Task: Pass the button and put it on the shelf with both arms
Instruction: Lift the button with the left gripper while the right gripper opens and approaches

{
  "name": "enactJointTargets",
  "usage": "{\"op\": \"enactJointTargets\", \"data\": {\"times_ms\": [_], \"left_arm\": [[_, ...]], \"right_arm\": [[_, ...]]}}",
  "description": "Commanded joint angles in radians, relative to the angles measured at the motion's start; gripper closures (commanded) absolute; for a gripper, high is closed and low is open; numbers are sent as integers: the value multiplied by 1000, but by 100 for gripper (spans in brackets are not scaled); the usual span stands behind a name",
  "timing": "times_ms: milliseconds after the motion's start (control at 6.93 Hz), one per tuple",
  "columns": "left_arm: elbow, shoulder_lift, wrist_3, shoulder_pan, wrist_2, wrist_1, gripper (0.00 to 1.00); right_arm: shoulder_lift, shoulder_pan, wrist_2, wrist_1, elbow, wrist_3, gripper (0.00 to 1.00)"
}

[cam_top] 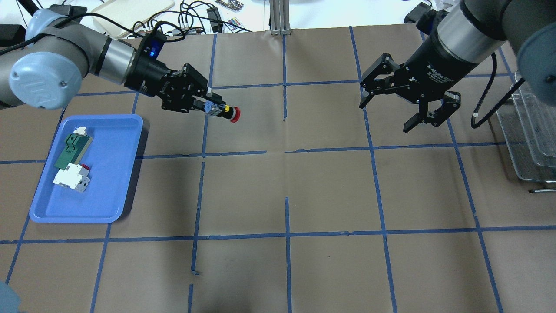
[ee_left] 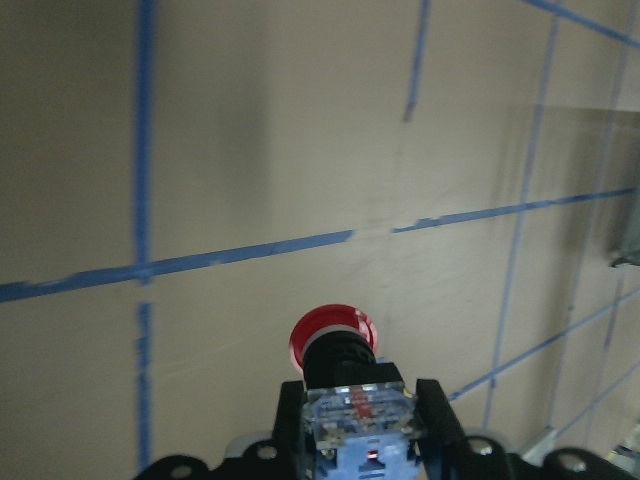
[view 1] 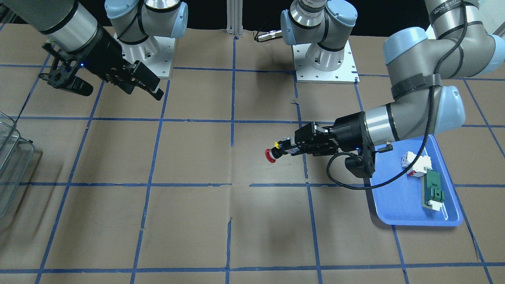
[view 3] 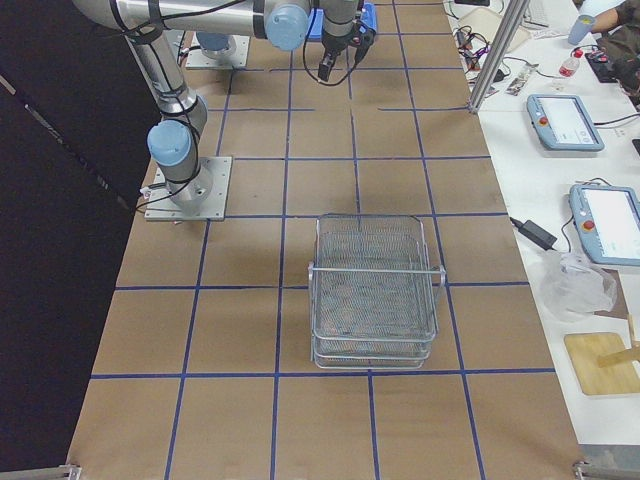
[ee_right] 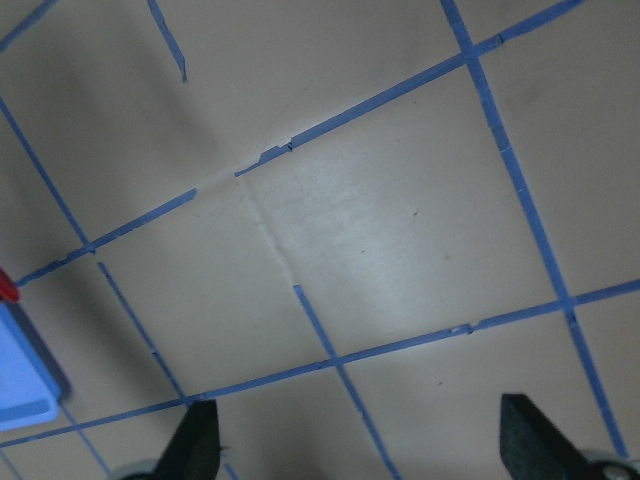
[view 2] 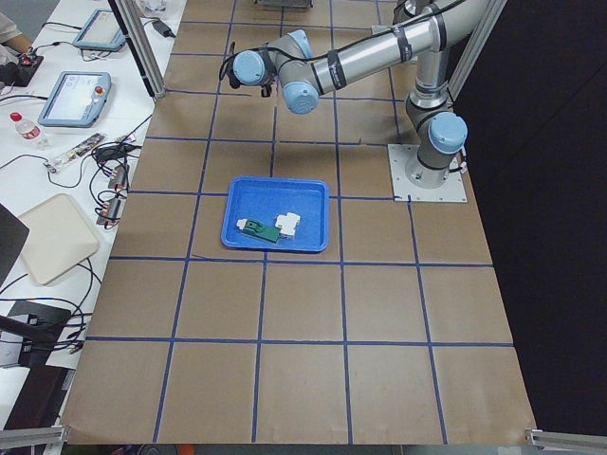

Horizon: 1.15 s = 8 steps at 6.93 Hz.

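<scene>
My left gripper (cam_top: 213, 108) is shut on the button (cam_top: 228, 114), held tilted downward above the table with its red cap pointing toward the table's middle. It also shows in the front view, gripper (view 1: 287, 148) and button (view 1: 273, 154), and in the left wrist view, where the button (ee_left: 333, 340) sits between the fingers. My right gripper (cam_top: 385, 116) is open and empty, in the air well to the right of the button, jaws spread wide; it also shows in the front view (view 1: 123, 94). The wire shelf (cam_top: 532, 130) stands at the table's right edge.
A blue tray (cam_top: 110, 182) lies on the left, below my left arm, holding a white block (cam_top: 71, 179) and a green flat part (cam_top: 71, 150). In the right side view the shelf (view 3: 375, 290) stands mid-table. Brown paper with blue tape lines covers the table.
</scene>
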Motion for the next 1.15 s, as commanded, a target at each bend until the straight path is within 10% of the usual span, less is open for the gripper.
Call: {"op": "enactJointTargets", "data": {"times_ms": [0,1010], "left_arm": [[-3,-11,-173,-121,-183,98,100],[-70,-42,-843,-296,-185,836,100]], "right_arm": [[24,-61,183,46,0,214,0],[90,-6,328,-232,2,765,0]]}}
